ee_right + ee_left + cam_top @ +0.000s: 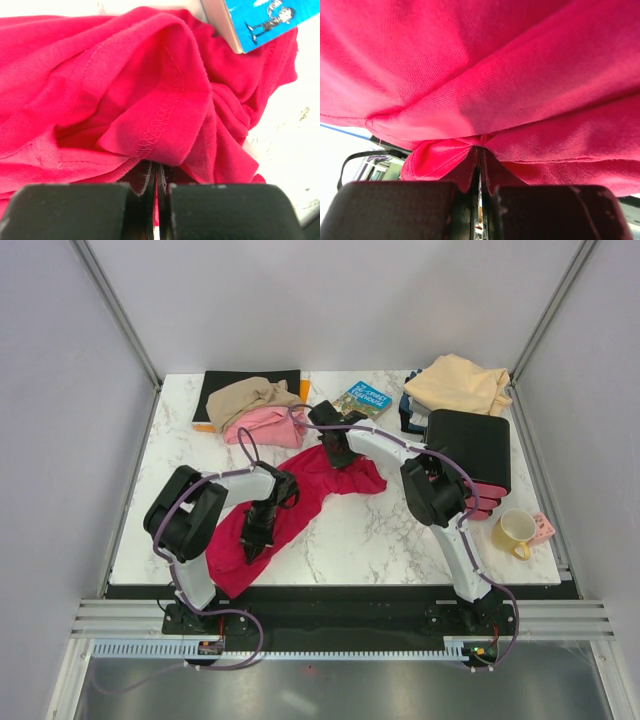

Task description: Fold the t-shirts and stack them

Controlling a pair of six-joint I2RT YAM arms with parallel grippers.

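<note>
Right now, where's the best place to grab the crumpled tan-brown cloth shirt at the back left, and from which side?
Probably pinch a raised fold on top of the tan-brown cloth shirt, coming straight down from above. It lies bunched, partly on the flat black mat and overlapping the pink cloth shirt, so a low grab from the near edge might catch the pink one too.

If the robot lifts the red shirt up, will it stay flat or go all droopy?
Probably droopy: the red t-shirt bunches in soft folds where the right fingers pinch it. Thin cloth, so likely light and saggy between holds.
</note>
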